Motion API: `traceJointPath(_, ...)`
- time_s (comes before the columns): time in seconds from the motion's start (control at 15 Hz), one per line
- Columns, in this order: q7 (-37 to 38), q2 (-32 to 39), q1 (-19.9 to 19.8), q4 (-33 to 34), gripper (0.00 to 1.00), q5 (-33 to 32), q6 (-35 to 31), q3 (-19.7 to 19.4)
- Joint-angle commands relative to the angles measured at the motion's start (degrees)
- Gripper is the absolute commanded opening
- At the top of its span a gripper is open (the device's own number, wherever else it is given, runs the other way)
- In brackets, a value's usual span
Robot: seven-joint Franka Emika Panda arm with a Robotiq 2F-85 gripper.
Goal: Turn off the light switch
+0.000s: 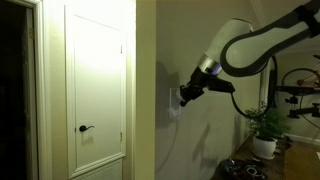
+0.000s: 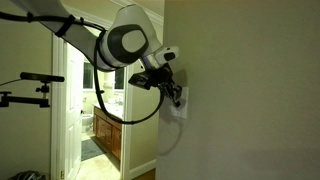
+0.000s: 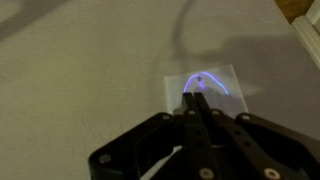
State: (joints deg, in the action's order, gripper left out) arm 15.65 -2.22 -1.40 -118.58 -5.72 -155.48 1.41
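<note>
Two fingers [image 3: 196, 110], closed together, aim at the light switch [image 3: 212, 80] on the wall [image 3: 80, 70]. Plate lies directly ahead of the tips, apparently in contact; its long axis runs upright.

A: What surrounds the gripper [image 1: 185, 96] in an exterior view?

B: A plain pale painted wall [image 1: 205, 140] sits right at its tip. Past the wall's corner, well apart from the gripper, stands a white panelled door [image 1: 97, 85]. Its dark lever handle [image 1: 86, 128] is lower than the gripper.

A: And behind it?

B: A leafy green plant in a white pot [image 1: 265, 130], lower and well back. In an exterior view, a brown wooden cabinet [image 2: 108, 135] shows through a doorway, below the gripper.
</note>
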Motion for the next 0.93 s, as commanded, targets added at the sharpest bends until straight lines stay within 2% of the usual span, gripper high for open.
traceJointPath(0.0,1.35,-3.20,0.34,-2.23,0.06,-1.06,1.91,0.09)
traceJointPath(0.87,2.35,0.19,0.11,1.29,0.05,-1.19,3.59,-0.21)
